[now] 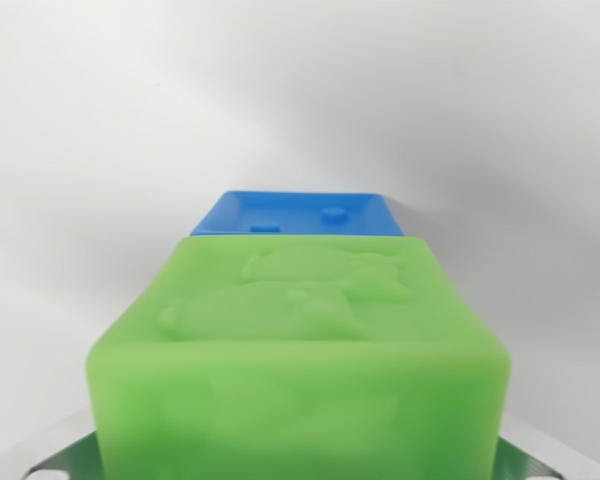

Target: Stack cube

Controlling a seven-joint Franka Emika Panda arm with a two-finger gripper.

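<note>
Green cube [300,350] fills the lower wrist view, embossed top face toward the camera. Metal parts of the claw [300,470] show at both bottom corners flanking it, so the claw appears closed on this cube, though finger contact is not visible. Blue cube [300,213] sits just beyond, on the white surface [100,120]; only its recessed top shows. Recommendation: centre green squarely over blue, match the edges, lower gently, and release only once it rests flat.
</note>
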